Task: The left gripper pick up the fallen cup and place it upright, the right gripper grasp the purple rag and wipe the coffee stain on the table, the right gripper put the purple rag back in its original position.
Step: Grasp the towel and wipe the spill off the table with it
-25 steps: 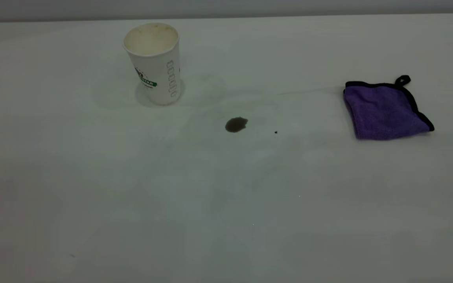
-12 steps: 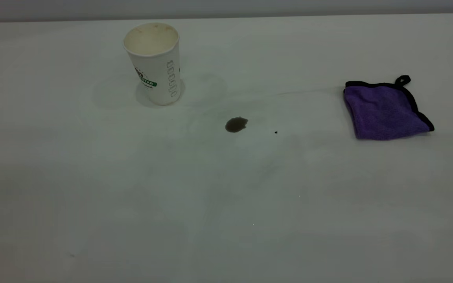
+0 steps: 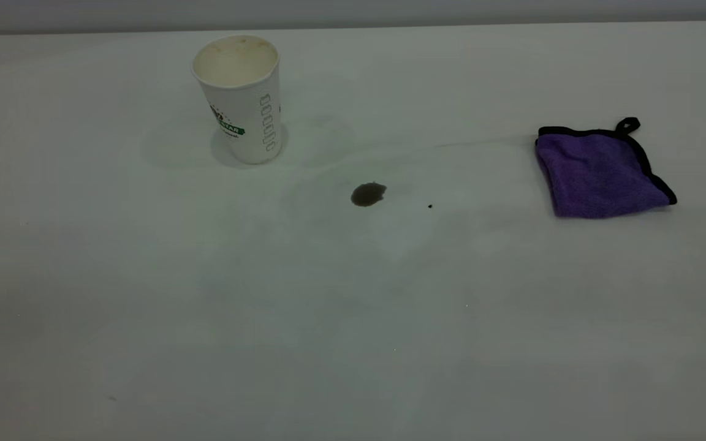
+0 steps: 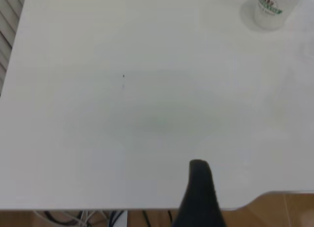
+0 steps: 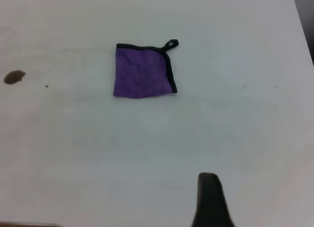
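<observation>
Cup upright on table, far left. Coffee stain unwiped, between cup and purple rag, nearer the cup. Tiny black speck just right of stain. Rag flat at right, untouched. Left gripper near table edge, well apart from cup; fingers open. Right gripper well short of rag; fingers open.

Cup upper left looks like matt white paper with printed ribs. Rag on the right is fuzzy purple cloth, black stitched edging. Table is smooth, matt, pale.
</observation>
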You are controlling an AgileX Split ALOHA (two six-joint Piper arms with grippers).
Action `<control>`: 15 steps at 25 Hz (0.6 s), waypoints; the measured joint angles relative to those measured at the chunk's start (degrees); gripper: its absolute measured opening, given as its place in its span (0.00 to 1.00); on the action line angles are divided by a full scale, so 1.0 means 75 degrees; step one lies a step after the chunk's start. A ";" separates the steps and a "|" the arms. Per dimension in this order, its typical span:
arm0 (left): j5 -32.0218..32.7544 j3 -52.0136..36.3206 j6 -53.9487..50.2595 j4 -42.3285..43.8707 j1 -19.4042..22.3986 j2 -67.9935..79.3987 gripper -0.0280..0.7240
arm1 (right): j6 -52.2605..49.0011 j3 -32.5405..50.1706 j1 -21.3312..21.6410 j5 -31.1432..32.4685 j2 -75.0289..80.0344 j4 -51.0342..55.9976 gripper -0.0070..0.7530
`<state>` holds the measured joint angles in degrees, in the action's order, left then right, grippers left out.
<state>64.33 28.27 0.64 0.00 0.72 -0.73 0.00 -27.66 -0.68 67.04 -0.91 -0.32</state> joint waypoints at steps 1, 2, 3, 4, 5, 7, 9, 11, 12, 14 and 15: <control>0.0008 0.0000 0.0000 0.0000 0.0000 -0.0035 0.93 | 0.0000 0.0000 0.0000 0.0000 0.0000 0.0000 0.73; 0.0008 0.0000 0.0000 0.0000 0.0000 -0.0050 0.93 | 0.0000 0.0000 0.0000 0.0000 0.0000 0.0000 0.73; 0.0008 0.0000 0.0000 0.0000 0.0000 -0.0050 0.93 | 0.0000 0.0000 0.0000 0.0000 0.0000 0.0000 0.73; 0.0008 0.0000 0.0000 0.0000 0.0000 -0.0050 0.93 | 0.0000 0.0000 0.0000 0.0000 0.0000 0.0000 0.73; 0.0008 0.0000 0.0000 0.0000 0.0000 -0.0050 0.93 | 0.0000 0.0000 0.0000 0.0000 0.0000 0.0000 0.73; 0.0008 0.0000 0.0000 0.0000 0.0000 -0.0050 0.91 | 0.0000 0.0000 0.0000 0.0000 0.0000 0.0000 0.73; 0.0008 0.0000 0.0000 0.0000 0.0000 -0.0050 0.88 | 0.0000 0.0000 0.0000 0.0000 0.0000 0.0000 0.73; 0.0008 0.0000 0.0007 0.0000 0.0000 -0.0050 0.84 | 0.0000 0.0000 0.0000 0.0000 0.0000 0.0000 0.73; 0.0008 0.0000 0.0007 0.0000 0.0000 -0.0050 0.81 | 0.0000 0.0000 0.0000 0.0000 0.0000 0.0000 0.73; 0.0008 0.0000 0.0007 0.0000 0.0000 -0.0050 0.76 | 0.0000 0.0000 0.0000 0.0000 0.0000 0.0000 0.73; 0.0008 0.0000 0.0007 0.0000 0.0000 -0.0050 0.73 | 0.0000 0.0000 0.0000 0.0000 0.0000 0.0000 0.73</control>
<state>64.39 28.27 0.69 0.00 0.72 -1.11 0.00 -27.66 -0.68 67.04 -0.91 -0.32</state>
